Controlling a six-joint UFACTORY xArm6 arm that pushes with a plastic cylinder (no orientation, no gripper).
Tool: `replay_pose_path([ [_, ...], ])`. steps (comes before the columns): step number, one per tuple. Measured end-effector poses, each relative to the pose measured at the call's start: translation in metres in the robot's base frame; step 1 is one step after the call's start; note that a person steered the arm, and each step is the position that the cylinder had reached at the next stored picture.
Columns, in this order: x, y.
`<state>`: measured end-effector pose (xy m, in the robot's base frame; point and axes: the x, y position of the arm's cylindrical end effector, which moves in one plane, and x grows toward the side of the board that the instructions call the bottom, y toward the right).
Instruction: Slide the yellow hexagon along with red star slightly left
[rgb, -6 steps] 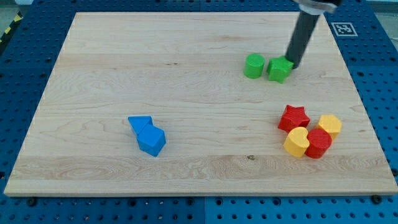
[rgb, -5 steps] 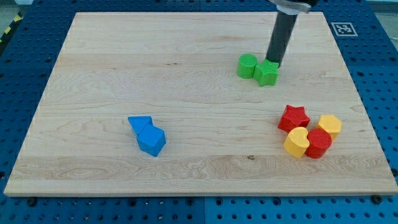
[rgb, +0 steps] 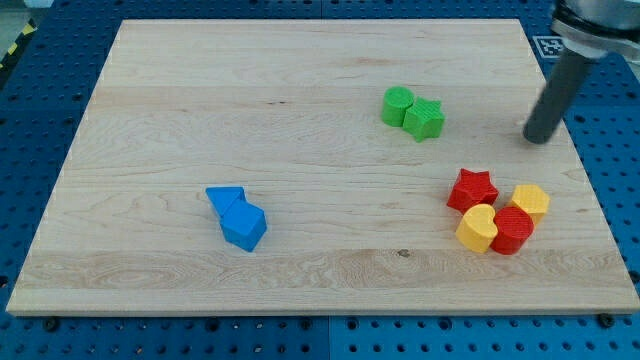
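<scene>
My tip (rgb: 540, 138) is set on the bare board near the view's right edge, touching no block — a plain rod, so there are no jaws to open or close. The yellow hexagon (rgb: 531, 200) is found just below it; the red star (rgb: 472, 188) lies below and to its left, well apart. The green star (rgb: 425, 119) is seen to its left.
</scene>
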<state>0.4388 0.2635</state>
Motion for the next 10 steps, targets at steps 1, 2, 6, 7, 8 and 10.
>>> replay_pose_path([
  [1, 0.054, 0.012],
  [2, 0.087, 0.012],
  [6, 0.076, -0.106],
  [7, 0.066, -0.129],
  [8, 0.064, -0.134],
  [10, 0.065, -0.196],
])
